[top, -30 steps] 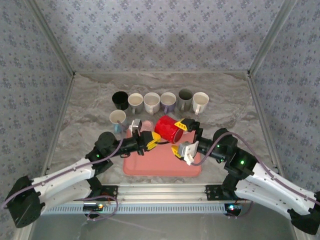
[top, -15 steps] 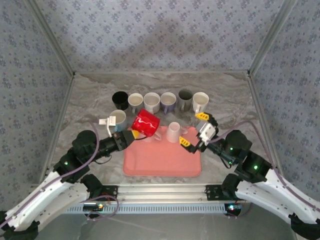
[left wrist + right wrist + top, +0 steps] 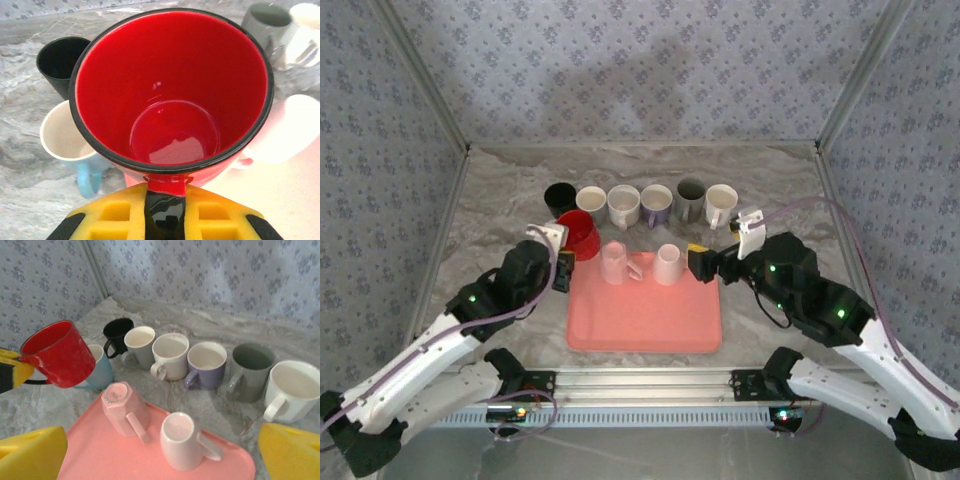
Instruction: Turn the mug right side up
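Observation:
A red mug [image 3: 580, 232] with a black rim hangs upright, mouth up, off the tray's back left corner. My left gripper [image 3: 564, 266] is shut on its handle. In the left wrist view the handle sits pinched between the yellow fingers [image 3: 107, 220], and the red mug [image 3: 170, 90] is empty inside. A pink mug [image 3: 125, 407] and a white mug [image 3: 182, 440] stand upside down on the pink tray [image 3: 100, 455]. My right gripper [image 3: 705, 262] is open at the tray's back right corner, holding nothing, with its jaws wide apart.
A row of upright mugs stands behind the tray: black [image 3: 559, 198], grey-white [image 3: 591, 203], white [image 3: 624, 204], purple [image 3: 656, 202], grey [image 3: 691, 197] and white [image 3: 721, 203]. A light blue mug [image 3: 65, 137] stands just below the red mug. Patterned walls enclose the table.
My left gripper has carried the red mug from above the tray to the back left and turned it mouth up. The right gripper drew back to the right.

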